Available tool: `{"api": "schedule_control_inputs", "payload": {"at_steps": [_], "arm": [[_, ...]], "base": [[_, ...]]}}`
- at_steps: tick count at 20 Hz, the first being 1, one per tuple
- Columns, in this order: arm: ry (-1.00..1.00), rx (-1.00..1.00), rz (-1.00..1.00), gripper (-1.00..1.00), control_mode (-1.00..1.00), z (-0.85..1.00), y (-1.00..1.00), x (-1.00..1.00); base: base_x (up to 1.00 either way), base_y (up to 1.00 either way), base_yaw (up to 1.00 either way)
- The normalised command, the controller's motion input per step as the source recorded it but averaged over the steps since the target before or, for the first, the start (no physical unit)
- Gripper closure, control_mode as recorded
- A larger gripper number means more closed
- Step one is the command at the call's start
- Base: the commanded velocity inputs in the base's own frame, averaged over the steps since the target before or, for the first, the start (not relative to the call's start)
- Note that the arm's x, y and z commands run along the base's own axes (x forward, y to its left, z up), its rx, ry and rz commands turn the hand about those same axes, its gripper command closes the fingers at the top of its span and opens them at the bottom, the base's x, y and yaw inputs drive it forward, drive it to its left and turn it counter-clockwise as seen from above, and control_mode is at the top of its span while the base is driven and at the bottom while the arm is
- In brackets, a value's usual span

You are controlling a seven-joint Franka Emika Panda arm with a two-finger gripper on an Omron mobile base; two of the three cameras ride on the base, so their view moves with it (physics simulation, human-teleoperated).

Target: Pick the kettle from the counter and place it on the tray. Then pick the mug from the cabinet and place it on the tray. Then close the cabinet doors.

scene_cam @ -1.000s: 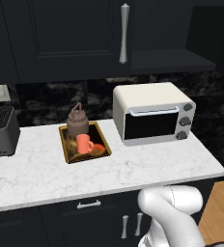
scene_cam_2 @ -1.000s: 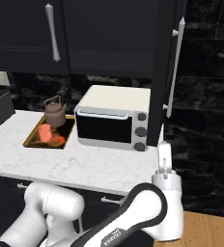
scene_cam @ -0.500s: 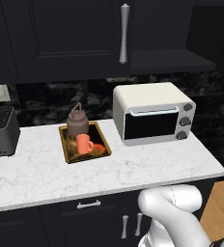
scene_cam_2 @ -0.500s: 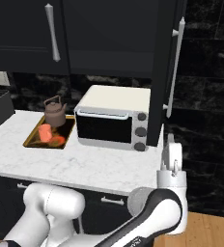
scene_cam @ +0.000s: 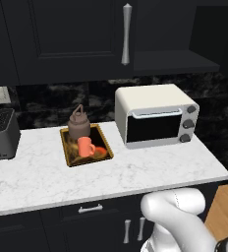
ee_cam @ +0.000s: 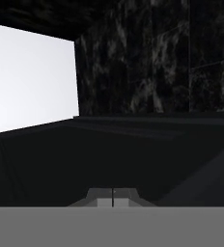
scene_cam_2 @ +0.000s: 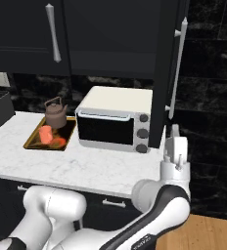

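The brown kettle [scene_cam: 79, 125] [scene_cam_2: 55, 112] stands on the back of the yellow-rimmed tray [scene_cam: 65, 146] [scene_cam_2: 29, 140], and the orange mug [scene_cam: 85, 146] [scene_cam_2: 46, 133] sits just in front of it on the same tray. The tray lies on the marble counter [scene_cam: 135, 172] [scene_cam_2: 86, 166]. My gripper [scene_cam_2: 175, 131] [ee_cam: 113, 197] is shut on nothing, pointing up off the counter's right end. It sits just under the open cabinet door [scene_cam_2: 163, 73], which shows edge-on with its silver handle [scene_cam_2: 178, 68]. Another cabinet door [scene_cam: 76, 34] is closed.
A white toaster oven [scene_cam: 155, 115] [scene_cam_2: 115, 122] stands right of the tray; a plain white area fills the left of the hand view. A dark toaster [scene_cam: 0, 133] sits at the counter's left. Black marble wall [ee_cam: 147, 62] lies ahead of the hand.
My gripper has risen and shifted slightly right, closer to the open door's lower edge. Kettle, mug and tray have stayed put.
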Motion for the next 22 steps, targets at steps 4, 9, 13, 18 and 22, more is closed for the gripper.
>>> {"api": "schedule_control_inputs", "payload": {"at_steps": [4,9,13,18,22], "arm": [[-0.08,0.0,0.0,1.0,-1.0,0.46,0.0,0.0],[-0.01,-0.01,0.0,1.0,-1.0,0.4,0.13,0.0],[0.0,-0.02,0.0,1.0,-1.0,0.32,0.26,0.0],[-0.03,-0.02,0.0,1.0,-1.0,0.35,0.31,0.0],[-0.05,-0.05,0.0,1.0,-1.0,0.33,0.42,0.0]], "base": [[0.0,0.0,0.0],[0.0,0.0,0.0],[0.0,0.0,0.0],[0.0,0.0,0.0],[0.0,0.0,0.0]]}}
